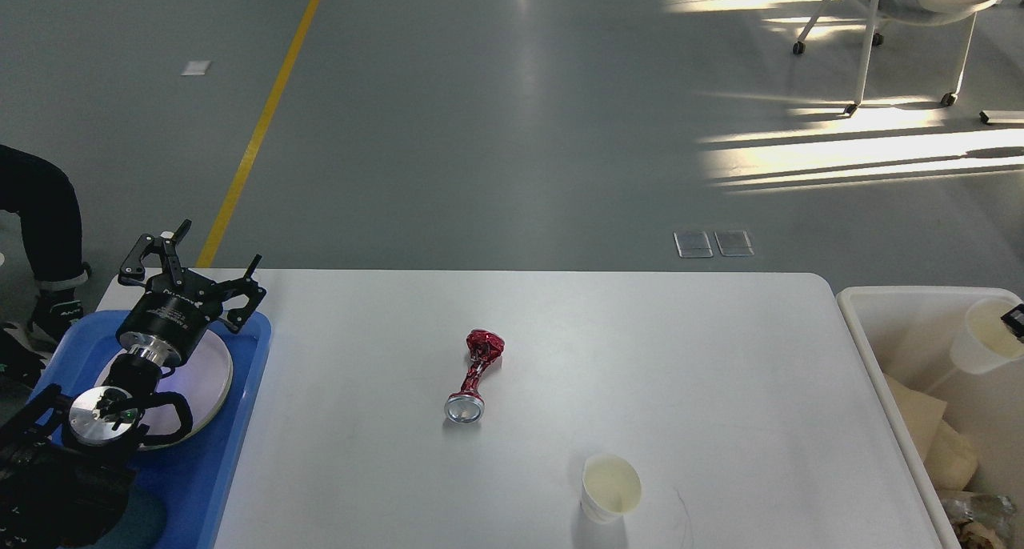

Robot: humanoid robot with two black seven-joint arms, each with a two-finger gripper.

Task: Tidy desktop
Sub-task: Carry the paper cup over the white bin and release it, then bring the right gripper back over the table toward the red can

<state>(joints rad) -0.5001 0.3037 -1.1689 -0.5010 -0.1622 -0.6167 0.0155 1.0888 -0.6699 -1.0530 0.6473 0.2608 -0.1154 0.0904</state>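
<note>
Two items left on desktop [720, 357]: crushed red can [476, 374] at centre, paper cup [611, 489] near edge. Left gripper [196, 265] above blue tray [232, 437], jaws apart. Right gripper [1014, 321] barely visible at right edge over white bin [880, 301], touching second cup [980, 337]; jaw state indiscernible.

- We see the scene evenly and brightly lit, mostly by soft overhead light.
- Hard sunlight falls in pale streaks across the glossy grey floor [496, 133] at the upper right, nearly blown out.
- A dim vertical sheen reflects on that floor near the top centre.
- The large white matte desktop [688, 373] shows a faint bright patch around its middle, without harsh glare.
- The crushed red metal can [475, 374] and the white paper cup [611, 489] cast only short, soft shadows.
- Focus is sharp throughout; we notice no motion blur and little edge distortion.
</note>
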